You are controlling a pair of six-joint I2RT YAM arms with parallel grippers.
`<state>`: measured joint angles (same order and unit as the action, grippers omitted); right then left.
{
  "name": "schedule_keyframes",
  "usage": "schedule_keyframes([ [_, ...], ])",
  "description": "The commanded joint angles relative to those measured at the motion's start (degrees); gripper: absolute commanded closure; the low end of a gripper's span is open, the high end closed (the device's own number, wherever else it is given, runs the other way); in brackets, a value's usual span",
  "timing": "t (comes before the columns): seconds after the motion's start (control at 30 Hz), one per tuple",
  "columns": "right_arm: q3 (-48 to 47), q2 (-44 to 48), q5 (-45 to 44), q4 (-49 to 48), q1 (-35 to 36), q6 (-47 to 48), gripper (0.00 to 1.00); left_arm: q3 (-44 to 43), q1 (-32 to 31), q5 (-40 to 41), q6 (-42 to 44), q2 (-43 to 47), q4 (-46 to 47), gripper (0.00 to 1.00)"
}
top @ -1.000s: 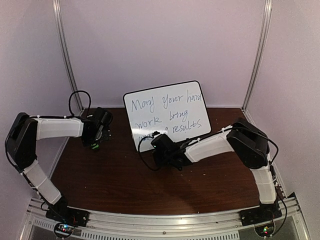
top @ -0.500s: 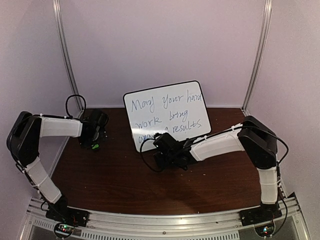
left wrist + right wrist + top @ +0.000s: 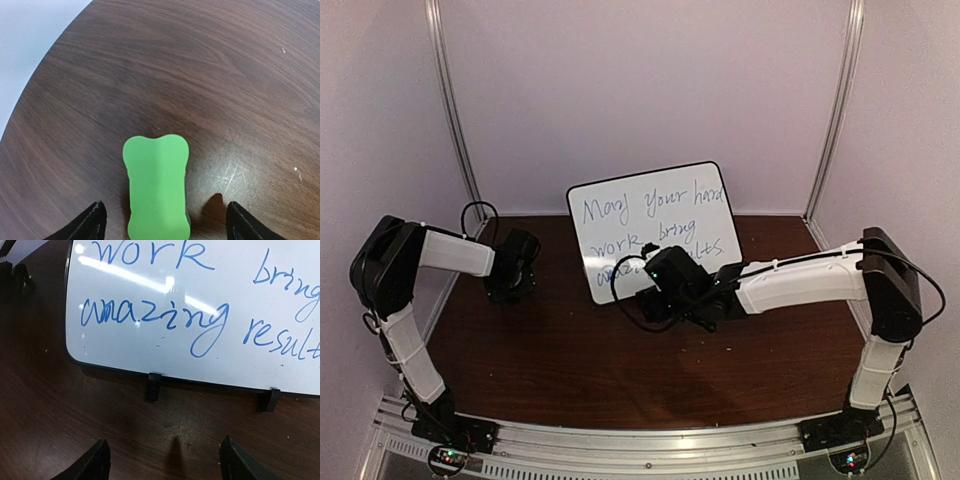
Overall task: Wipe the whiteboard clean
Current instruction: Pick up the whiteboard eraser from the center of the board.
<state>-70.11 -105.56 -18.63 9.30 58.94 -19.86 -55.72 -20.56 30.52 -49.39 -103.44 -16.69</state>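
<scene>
At the left of the table [image 3: 570, 370], the left gripper [image 3: 167, 225] points down at the wood. Only the left wrist view shows what lies under it: a green eraser [image 3: 157, 192] flat on the table between the two black fingertips [image 3: 95, 222]. The jaws stand wide, with a gap on each side of the eraser, so we see no contact. In the top view the wrist covers the eraser.

The whiteboard [image 3: 650, 225] stands at the back centre of the table, tilted, and it is covered in handwriting.

The right wrist view adds detail. The ink is blue, the lower lines read "work bring" and "amazing result", and two small black feet [image 3: 154, 386] rest on the wood. The right gripper [image 3: 165, 462] sits low, near the bottom edge of the whiteboard, its fingers spread wide and holding nothing.
</scene>
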Motion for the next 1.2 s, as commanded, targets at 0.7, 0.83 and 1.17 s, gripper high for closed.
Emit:
schedule_keyframes([
  [0.7, 1.81, 17.25, 9.53, 1.33, -26.70, 8.30, 0.00, -0.04, 1.26, 1.65, 0.84, -1.49, 3.91, 0.22],
  [0.83, -0.41, 16.17, 8.16, 3.62, -29.21, 8.81, 0.00, 0.26, 1.93, 1.85, 1.20, -1.15, 4.69, 0.22],
  [1.17, 0.76, 16.91, 10.05, 3.32, -32.83, 6.78, 0.00, 2.04, 2.54, 0.53, 2.52, -0.74, 8.34, 0.34],
])
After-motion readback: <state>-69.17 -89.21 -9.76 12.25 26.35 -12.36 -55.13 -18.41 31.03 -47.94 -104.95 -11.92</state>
